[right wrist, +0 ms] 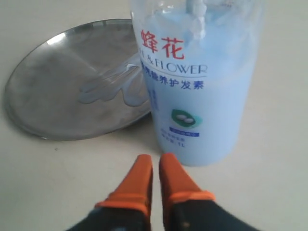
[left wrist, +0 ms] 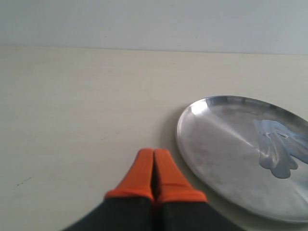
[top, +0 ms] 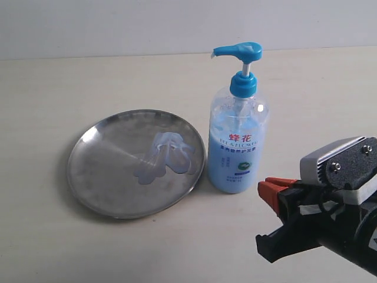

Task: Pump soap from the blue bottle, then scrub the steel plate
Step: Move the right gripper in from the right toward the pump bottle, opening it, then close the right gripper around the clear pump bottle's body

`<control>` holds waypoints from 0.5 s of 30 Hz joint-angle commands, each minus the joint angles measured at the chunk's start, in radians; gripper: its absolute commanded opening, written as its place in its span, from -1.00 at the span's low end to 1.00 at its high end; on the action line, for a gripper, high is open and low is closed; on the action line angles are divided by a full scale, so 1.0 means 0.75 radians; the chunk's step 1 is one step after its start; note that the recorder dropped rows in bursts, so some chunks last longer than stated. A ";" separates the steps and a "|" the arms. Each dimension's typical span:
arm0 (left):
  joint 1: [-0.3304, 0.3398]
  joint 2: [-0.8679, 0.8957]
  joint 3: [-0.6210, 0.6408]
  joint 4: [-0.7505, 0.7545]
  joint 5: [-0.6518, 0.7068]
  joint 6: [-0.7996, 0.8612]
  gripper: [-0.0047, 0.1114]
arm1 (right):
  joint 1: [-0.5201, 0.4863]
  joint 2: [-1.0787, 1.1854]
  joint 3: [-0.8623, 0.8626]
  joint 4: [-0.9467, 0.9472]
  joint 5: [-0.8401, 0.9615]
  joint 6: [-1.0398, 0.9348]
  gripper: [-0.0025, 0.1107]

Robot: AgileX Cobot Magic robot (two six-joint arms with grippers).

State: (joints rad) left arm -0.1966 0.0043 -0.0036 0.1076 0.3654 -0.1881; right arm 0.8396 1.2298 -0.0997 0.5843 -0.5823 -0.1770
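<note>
The blue bottle (top: 237,147) stands upright, its blue pump head (top: 238,51) raised, just right of the steel plate (top: 100,165). Glossy pale-blue soap (top: 165,156) lies in squiggly smears on the plate's right half. My right gripper (top: 270,191) hovers low in front of the bottle, to its right. In the right wrist view the right gripper (right wrist: 155,159) has its orange tips a narrow gap apart, empty, just short of the bottle (right wrist: 197,96). My left gripper (left wrist: 154,153) is shut on nothing, beside the plate (left wrist: 216,144) with its soap (left wrist: 279,147).
The pale tabletop (top: 88,76) runs back to a white wall (top: 118,23). The left arm is out of the exterior view.
</note>
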 commanded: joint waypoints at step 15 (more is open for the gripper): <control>0.001 -0.006 0.005 -0.009 -0.017 0.006 -0.92 | 0.004 -0.008 -0.001 0.015 -0.224 -0.155 0.90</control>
State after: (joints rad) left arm -0.1966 0.0043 -0.0036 0.1076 0.3654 -0.1881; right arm 0.8396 1.2298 -0.0997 0.5890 -0.7236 -0.2824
